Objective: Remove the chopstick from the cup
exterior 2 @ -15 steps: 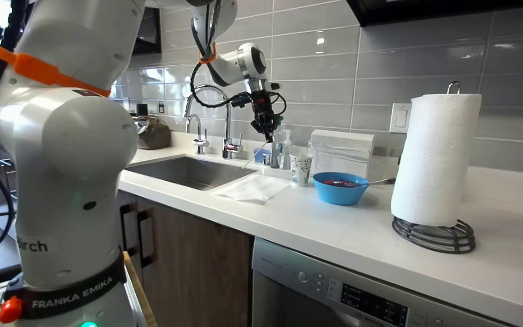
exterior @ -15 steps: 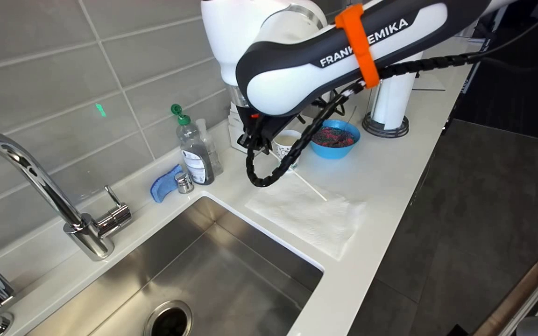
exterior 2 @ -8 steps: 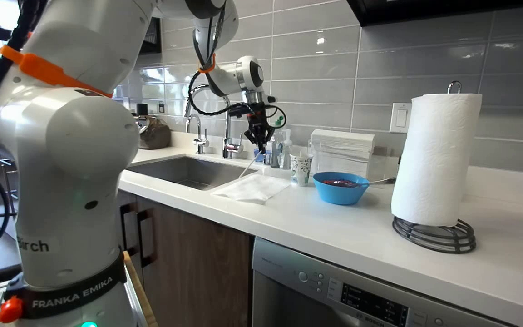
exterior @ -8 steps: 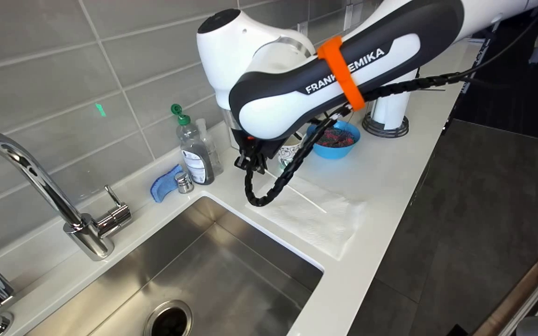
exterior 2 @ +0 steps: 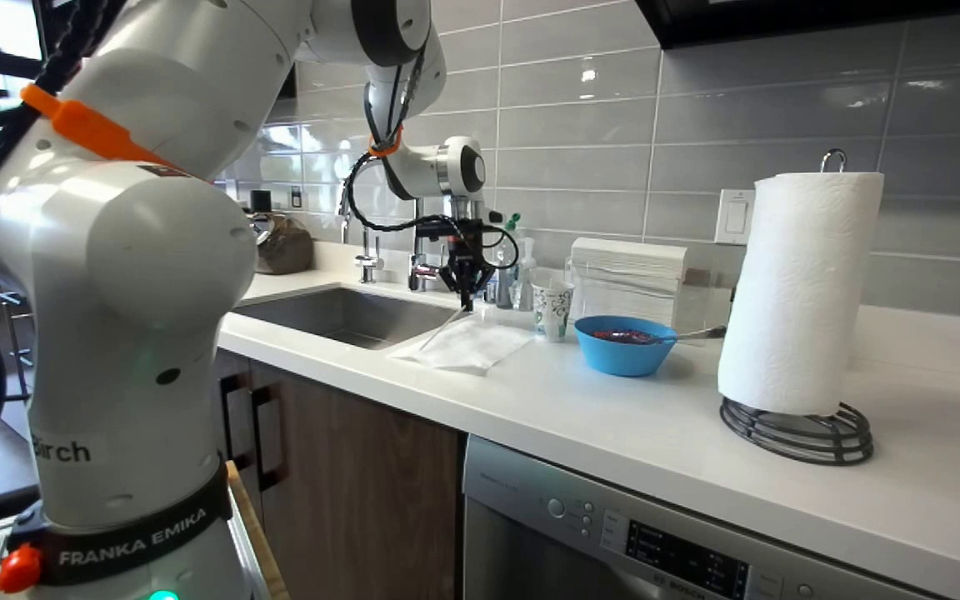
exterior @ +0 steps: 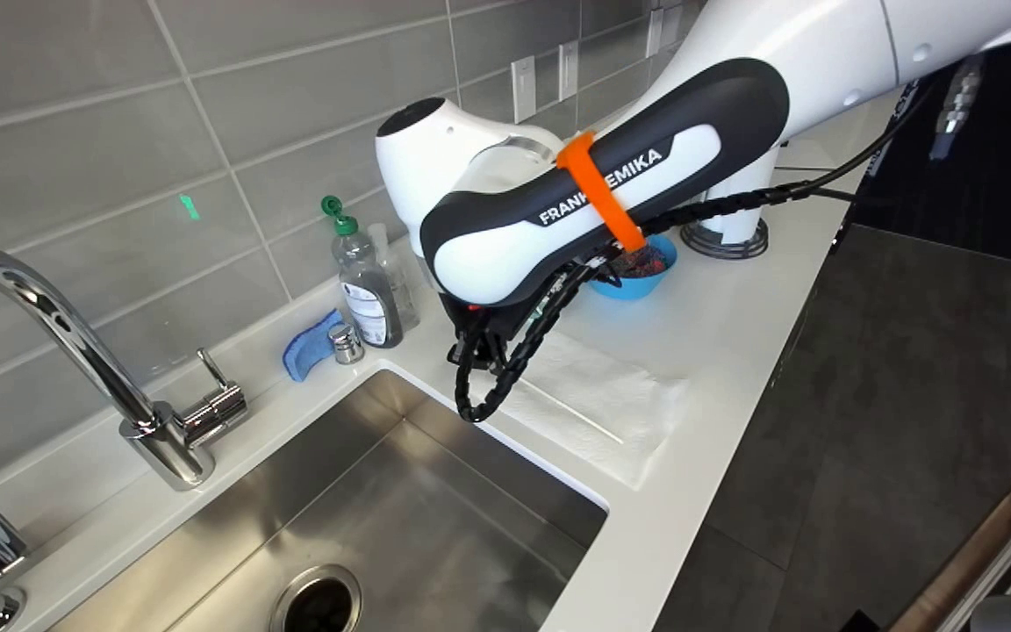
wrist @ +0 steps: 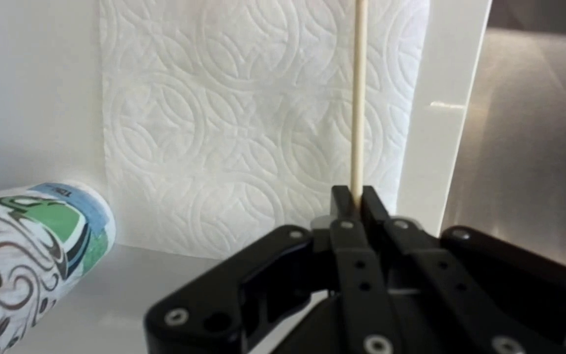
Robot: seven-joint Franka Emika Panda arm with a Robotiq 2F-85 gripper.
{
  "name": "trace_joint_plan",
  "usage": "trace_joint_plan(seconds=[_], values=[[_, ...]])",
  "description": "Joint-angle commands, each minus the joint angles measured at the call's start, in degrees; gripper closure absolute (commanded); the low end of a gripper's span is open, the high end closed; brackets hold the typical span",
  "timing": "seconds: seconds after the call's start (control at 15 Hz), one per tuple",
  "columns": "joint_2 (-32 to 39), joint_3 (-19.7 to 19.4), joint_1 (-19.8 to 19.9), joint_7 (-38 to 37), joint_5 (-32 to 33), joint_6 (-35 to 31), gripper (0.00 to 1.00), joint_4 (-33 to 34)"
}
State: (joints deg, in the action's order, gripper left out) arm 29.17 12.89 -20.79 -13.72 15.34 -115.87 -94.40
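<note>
Pretty clearly a kitchen. You've got a steel sink [exterior: 426,518] with a tall faucet [exterior: 84,353], dish soap [exterior: 367,303] and a blue sponge [exterior: 306,348] by it, a Bosch dishwasher [exterior 2: 580,537] under the white counter [exterior 2: 563,392], paper towels [exterior 2: 801,292] and grey wall tiles [exterior 2: 572,125] behind. Home or office one, can't tell.

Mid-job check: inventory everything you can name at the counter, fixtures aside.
Paper towel sheet: 1, white, beside sink
Chopstick: 1, pale wood, above sheet
Patterned cup: 1, mostly white, near sheet
Bowl: 1, blue, near cup
Detergent bottle: 1, grey, near sink
Pump bottle: 1, clear, beside detergent bottle
Sponge: 1, blue, near sink
Folded towels: 1 stack, white, near wall
Paper towel roll: 1, white, on black stand
Arm: 1, mostly white, over counter
Gripper: 1, black, closed on chopstick at arm's end
</note>
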Motion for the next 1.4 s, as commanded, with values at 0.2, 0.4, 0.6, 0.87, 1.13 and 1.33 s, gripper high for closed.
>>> trace_joint_plan(seconds=[0.2,0.4,0.6,0.87,1.13,1.33], values=[[3.1,-1.3,-0.9,1.7,-2.6,5.4,0.73,3.3],[3.7,-1.9,-1.2,1.0,-2.1,5.6,0.54,3.8],[2.7,-2.2,-1.5,0.6,-1.8,5.7,0.32,3.4],[-2.7,-1.7,-2.2,-0.4,-1.6,5.1,0.03,1.3],[-9.4,-1.1,-3.0,-4.8,-2.7,6.7,0.0,-1.2],[-14.8,-0.1,-2.9,-8.1,-3.7,6.4,0.0,-5.6]])
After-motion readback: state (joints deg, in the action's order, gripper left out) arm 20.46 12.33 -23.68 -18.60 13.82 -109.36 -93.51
